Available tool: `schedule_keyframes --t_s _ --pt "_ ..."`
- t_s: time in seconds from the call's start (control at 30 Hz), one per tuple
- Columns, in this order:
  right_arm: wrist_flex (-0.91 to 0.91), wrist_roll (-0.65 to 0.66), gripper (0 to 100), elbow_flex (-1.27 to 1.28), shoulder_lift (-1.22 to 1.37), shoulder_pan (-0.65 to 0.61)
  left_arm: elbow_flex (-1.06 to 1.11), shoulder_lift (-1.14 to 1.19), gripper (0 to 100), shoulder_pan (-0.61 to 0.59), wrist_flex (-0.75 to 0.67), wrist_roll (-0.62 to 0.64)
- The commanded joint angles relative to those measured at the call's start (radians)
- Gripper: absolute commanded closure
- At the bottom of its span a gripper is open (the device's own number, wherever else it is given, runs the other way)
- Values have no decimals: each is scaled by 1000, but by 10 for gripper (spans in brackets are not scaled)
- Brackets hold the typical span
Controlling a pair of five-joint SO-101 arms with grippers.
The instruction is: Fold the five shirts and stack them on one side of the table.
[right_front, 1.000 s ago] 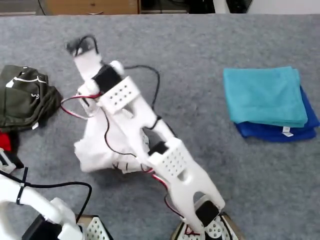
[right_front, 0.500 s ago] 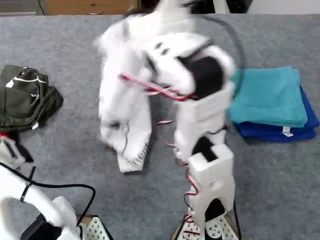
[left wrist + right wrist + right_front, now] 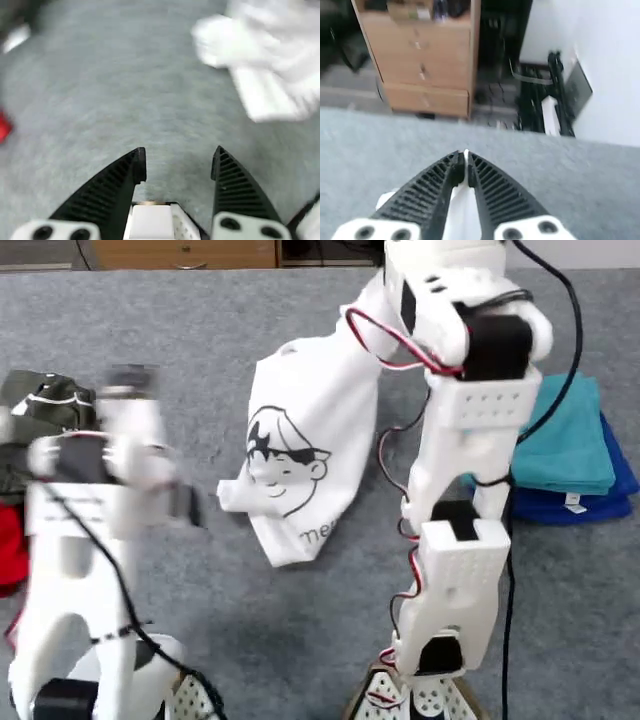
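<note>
White shirt: the white shirt [image 3: 305,445], printed with a cartoon face, hangs spread out from its upper edge over the middle of the table [image 3: 250,630]. Its lower end is close to the cloth surface, and whether it touches cannot be told.
Right gripper: the right gripper [image 3: 465,159] has its ribbed fingers [image 3: 432,192] pressed together, with a strip of the white shirt pinched between them. It is held high and points out past the far table edge.
Right arm: the right arm [image 3: 470,410] stands tall, just beside the hanging shirt and in front of the folded stack.
Left gripper: the left gripper [image 3: 177,160] has its fingers [image 3: 117,177] spread wide apart, with nothing between them. It is over bare table, and the shirt's lower corner lies ahead of it and off to one side.
Left arm: the left arm [image 3: 85,490] is raised near the left table edge, apart from the white shirt.
Folded stack: the teal shirt [image 3: 560,435] lies folded on top of the blue shirt [image 3: 600,502] at the right side of the table.
Unfolded pile: the dark olive shirt [image 3: 35,400] lies crumpled at the left edge, with the red shirt [image 3: 8,550] just beside it on the near side.
Background: a wooden drawer cabinet [image 3: 427,55] stands beyond the table.
</note>
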Motion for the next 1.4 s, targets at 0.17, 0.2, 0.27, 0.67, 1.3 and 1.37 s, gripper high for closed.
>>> schedule_keyframes --t_s 0.17,0.2,0.27,0.67,1.3,1.37 --pt "-3 14 997 -4 44 77 207 94 771 413 -358 14" --pt "8 14 997 -4 45 85 247 125 771 414 -422 14" --pt "35 15 997 -2 47 96 290 194 771 419 -503 15" --pt "61 17 997 -5 47 128 152 667 776 443 -772 315" --pt "209 23 997 -7 39 182 -715 530 982 55 -173 190" --pt "239 44 997 -8 38 170 -856 490 982 23 -97 173"
